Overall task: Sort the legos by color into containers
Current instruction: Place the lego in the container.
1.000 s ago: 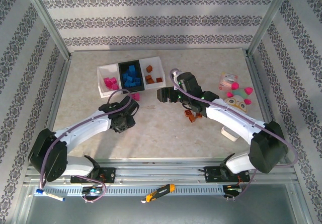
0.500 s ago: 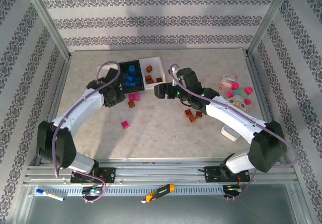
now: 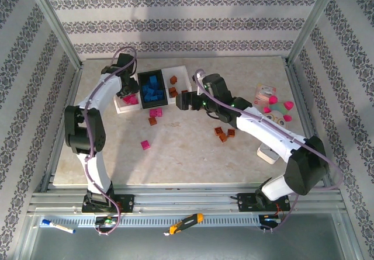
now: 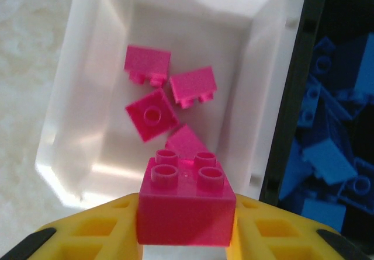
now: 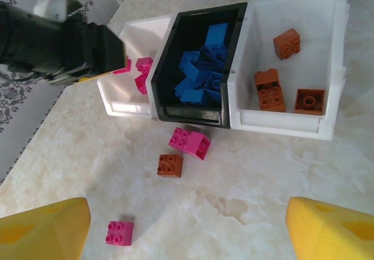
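Note:
My left gripper is shut on a magenta lego, held just above the near end of the left white tray, where several magenta legos lie. From above, that gripper hangs over the same tray. The black tray is full of blue legos. Four brown legos lie in the right white tray. My right gripper stands open over the table in front of the trays. Below it lie a magenta pair, a brown lego and a single magenta lego.
Three more brown legos lie under my right forearm. A pink-and-teal plush toy and a small packet sit at the right. A white object lies near the right arm. An orange-handled tool rests on the front rail.
My left arm has swung from the table's middle up to the left white tray, carrying a magenta lego. My right gripper has drifted slightly left and back.

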Robot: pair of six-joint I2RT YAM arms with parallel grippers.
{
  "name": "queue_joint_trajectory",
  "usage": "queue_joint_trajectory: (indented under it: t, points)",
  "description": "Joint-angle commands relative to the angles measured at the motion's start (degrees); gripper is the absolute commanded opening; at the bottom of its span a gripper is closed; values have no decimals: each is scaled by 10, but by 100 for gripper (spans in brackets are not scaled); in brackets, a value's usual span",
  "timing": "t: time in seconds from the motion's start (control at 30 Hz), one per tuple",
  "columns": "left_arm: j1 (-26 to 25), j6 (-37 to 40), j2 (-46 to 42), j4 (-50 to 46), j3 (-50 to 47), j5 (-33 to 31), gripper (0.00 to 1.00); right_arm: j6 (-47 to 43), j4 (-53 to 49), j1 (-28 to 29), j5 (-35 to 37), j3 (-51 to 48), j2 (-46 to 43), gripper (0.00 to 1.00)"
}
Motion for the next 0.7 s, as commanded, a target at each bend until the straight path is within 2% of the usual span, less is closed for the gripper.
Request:
queue_joint_trajectory:
  t: [0.0, 0.2, 0.27, 0.37, 0.5, 0.67]
  points:
    - [11, 43, 28, -10, 47, 8, 44, -8, -2, -3, -24, 29, 17, 87]
    - [13, 60, 30, -4, 58, 16, 82, -23, -2, -1, -59, 61, 45, 87]
    - [13, 59, 15, -4, 45, 19, 91, -30, -2, 0, -69, 68, 52, 88]
    - [8, 48, -24, -5, 7, 21, 94, -59, 1, 8, -92, 74, 59, 90]
    - [-8, 20, -92, -3, -77, 28, 95, -147, 10, 32, -113, 65, 57, 92]
    - [-41, -6, -171, 21, -193, 58, 97, -170, 11, 43, -135, 48, 55, 94]
